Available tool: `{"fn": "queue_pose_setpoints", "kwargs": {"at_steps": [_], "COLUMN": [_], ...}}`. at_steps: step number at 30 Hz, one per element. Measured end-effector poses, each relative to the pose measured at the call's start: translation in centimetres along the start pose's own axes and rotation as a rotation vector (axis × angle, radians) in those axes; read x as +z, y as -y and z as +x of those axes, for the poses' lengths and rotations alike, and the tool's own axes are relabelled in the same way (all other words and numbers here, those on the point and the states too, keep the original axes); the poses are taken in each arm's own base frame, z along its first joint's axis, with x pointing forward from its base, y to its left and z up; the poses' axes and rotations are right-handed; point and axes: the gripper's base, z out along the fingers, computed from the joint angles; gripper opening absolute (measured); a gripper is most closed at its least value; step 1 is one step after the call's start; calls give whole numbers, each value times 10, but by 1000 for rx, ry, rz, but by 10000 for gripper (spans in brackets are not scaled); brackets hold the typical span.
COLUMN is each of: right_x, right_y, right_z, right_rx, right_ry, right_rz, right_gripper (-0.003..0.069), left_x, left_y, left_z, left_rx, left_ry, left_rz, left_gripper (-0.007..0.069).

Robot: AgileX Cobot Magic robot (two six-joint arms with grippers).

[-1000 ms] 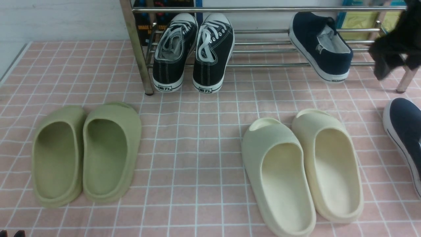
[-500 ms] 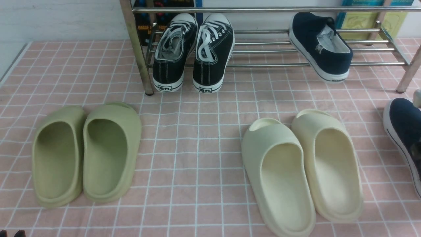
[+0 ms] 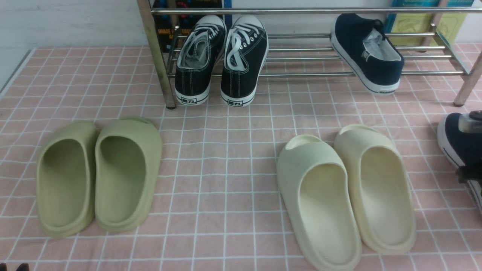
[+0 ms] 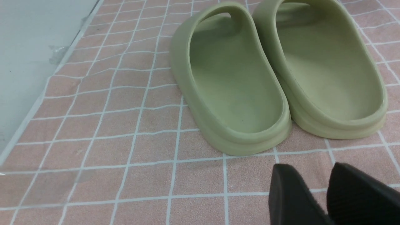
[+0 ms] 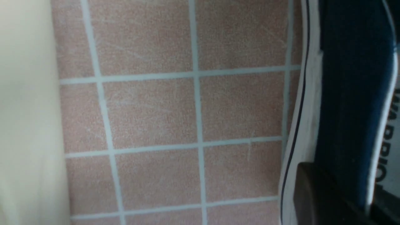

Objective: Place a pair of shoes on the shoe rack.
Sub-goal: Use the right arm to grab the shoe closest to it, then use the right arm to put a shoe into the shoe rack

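Observation:
One navy-blue slip-on shoe (image 3: 367, 52) lies tilted on the lower bars of the chrome shoe rack (image 3: 301, 11), toward its right end. The other navy shoe (image 3: 457, 145) sits on the pink mat at the right edge, partly cut off. In the right wrist view my right gripper (image 5: 347, 200) is shut on that shoe's (image 5: 353, 93) side wall, one finger (image 5: 312, 190) outside against the white sole. My left gripper (image 4: 315, 175) hovers low over the mat just in front of the green slides (image 4: 275, 78), open with nothing between its fingers.
Two black lace-up sneakers (image 3: 222, 56) rest on the rack's left part. Green slides (image 3: 99, 173) lie front left and cream slides (image 3: 346, 192) front right, close to the held shoe. The rack's legs (image 3: 156, 56) stand on the mat.
My right arm came down from beside the rack's right end to the navy shoe on the mat and shut on its side wall. The left arm stayed put.

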Motion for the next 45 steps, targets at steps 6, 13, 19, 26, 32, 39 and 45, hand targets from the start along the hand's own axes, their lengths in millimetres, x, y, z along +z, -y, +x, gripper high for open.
{"fn": "queue_pose_setpoints", "kwargs": {"at_steps": [6, 13, 19, 26, 32, 39, 45], "right_x": [-61, -78, -62, -40, -19, -3, -5], "right_y": [-21, -34, -38, -43, -48, -52, -52], "right_z": [-21, -57, -103, -154, -197, -219, -220], "right_rx": [-83, -137, -145, -187, -201, -199, -244], "right_ry": [129, 221, 220, 249, 312, 340, 338], "right_rz": [-63, -78, -63, -57, -50, -54, -54], "right_gripper": [7, 7, 7, 7, 7, 10, 57], "left_x": [0, 0, 0, 0, 0, 0, 0], "left_y": [0, 0, 0, 0, 0, 0, 0], "left_z": [0, 0, 0, 0, 0, 0, 0], "left_rx": [1, 8, 11, 11, 12, 12, 12], "left_ry": [0, 0, 0, -1, -1, -1, -1], "left_rz": [0, -3, -4, -4, -5, -5, -5], "left_gripper": [222, 228, 234, 236, 236, 236, 236]}}
